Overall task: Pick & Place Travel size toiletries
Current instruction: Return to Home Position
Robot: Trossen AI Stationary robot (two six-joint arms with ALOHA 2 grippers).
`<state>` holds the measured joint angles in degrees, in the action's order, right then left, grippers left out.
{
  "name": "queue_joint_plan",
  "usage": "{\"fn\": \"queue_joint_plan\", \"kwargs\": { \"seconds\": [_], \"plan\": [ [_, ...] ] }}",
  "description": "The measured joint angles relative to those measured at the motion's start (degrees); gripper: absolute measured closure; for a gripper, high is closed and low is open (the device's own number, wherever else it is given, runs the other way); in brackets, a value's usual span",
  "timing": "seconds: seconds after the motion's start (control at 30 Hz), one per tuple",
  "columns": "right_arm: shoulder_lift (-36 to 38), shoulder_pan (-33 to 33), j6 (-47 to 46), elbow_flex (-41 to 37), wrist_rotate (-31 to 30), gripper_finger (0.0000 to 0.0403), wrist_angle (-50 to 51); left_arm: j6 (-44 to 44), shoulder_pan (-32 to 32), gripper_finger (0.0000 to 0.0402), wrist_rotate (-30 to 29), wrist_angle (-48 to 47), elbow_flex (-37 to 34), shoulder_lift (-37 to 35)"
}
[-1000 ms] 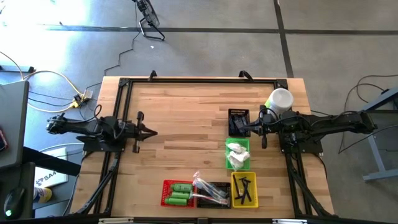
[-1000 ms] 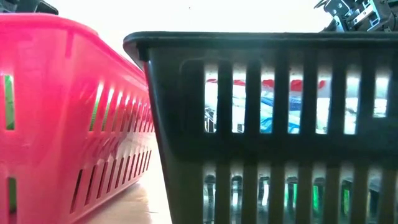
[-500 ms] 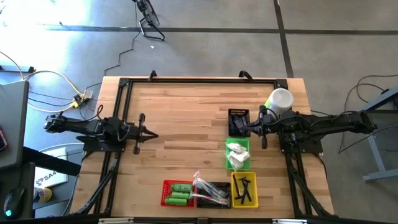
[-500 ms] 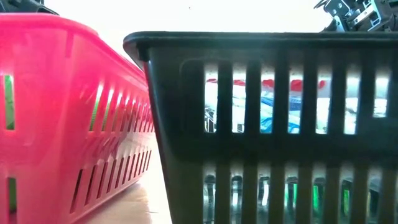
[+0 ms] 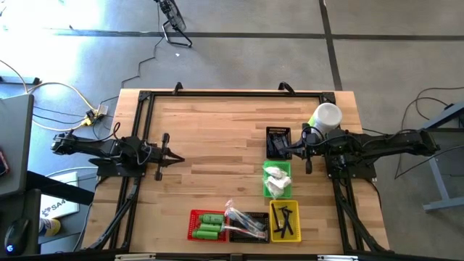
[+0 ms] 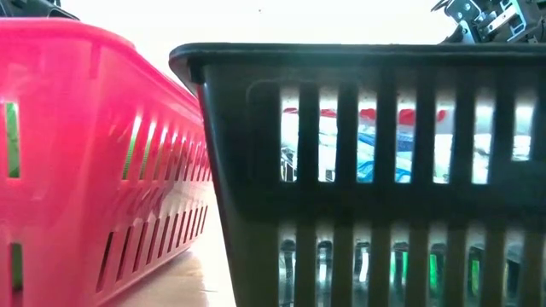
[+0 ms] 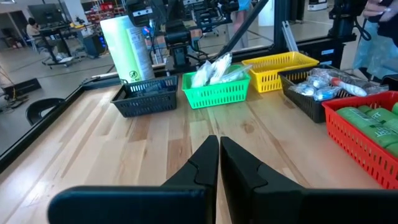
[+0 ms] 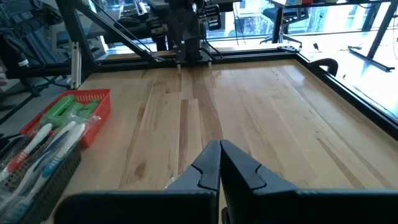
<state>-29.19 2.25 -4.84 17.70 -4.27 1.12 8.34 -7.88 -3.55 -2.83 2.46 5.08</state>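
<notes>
The travel size toiletries lie sorted in small baskets. Green bottles point(image 5: 207, 223) are in a red basket point(image 5: 193, 233). Clear-wrapped toothbrushes point(image 5: 241, 220) are in a black basket point(image 7: 304, 102). Black razors point(image 5: 285, 220) are in a yellow one point(image 5: 273, 226), and white packets point(image 5: 275, 178) are in a green one point(image 5: 267, 190). My left gripper point(image 5: 178, 155) hovers shut over bare table at the left, with nothing in it point(image 7: 219, 142). My right gripper point(image 5: 283, 151) is shut and empty point(image 8: 219, 146), above the near end of a dark basket point(image 5: 277, 133) at the right.
A tall white canister stands at the far right, beside my right arm. The baskets form a row along the near edge and a column at the right. In the low view, the red basket point(image 6: 85, 170) and the black one point(image 6: 375, 170) fill the frame. Bare wood point(image 5: 210, 138) lies between the arms.
</notes>
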Motion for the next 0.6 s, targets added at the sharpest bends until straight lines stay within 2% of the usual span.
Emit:
{"fn": "queue_joint_plan", "kwargs": {
  "seconds": [0.17, 0.33, 0.47, 0.6],
  "plan": [
    [0.0, 0.0, 1.5, 0.0, -1.0, 0.0401, 0.0, 0.3, 0.0, 0.0389, 0.0, 0.0, 0.0, 0.0],
    [0.2, -0.2, -3.6, 0.0, -7.0, 0.0401, -2.4, 0.3, 0.0, 0.0389, 0.0, 0.0, 0.0, 0.0],
    [4.9, -0.2, -2.7, 0.0, -7.1, 0.0401, -1.6, 0.3, 0.0, 0.0389, 0.0, 0.0, 0.0, 0.0],
    [11.5, -0.2, -2.9, 0.0, -3.9, 0.0401, 1.9, 0.4, 0.0, 0.0389, 0.0, 0.0, 0.0, 0.0]
  ]
}}
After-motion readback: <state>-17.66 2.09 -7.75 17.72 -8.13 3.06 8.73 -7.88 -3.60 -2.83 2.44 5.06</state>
